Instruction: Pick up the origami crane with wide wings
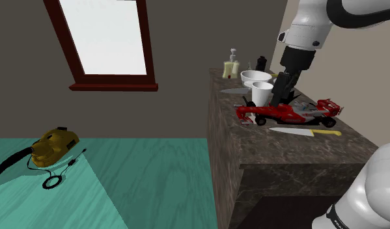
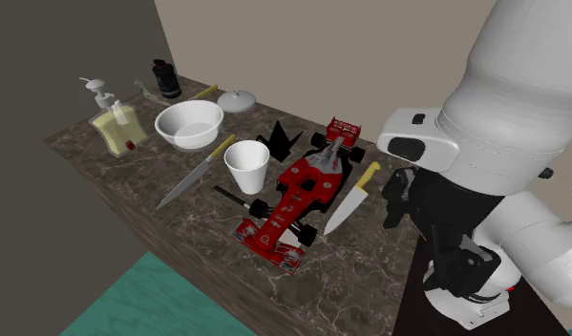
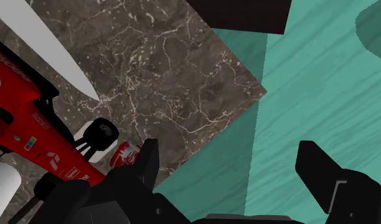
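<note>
The origami crane is black with wide pointed wings. It stands on the dark marble counter between the white cup and the red race car. My gripper is open with nothing between its fingers. It hangs high over the counter's corner near the car's front wing, well away from the crane. In the shoulder view the gripper shows above the car, and in the second exterior view the gripper is at the right, past the yellow-handled knife.
A white bowl, a soap dispenser, a second knife, a small lid and a black bottle also stand on the counter. Teal floor lies beyond the counter edge. A yellow device lies on the floor.
</note>
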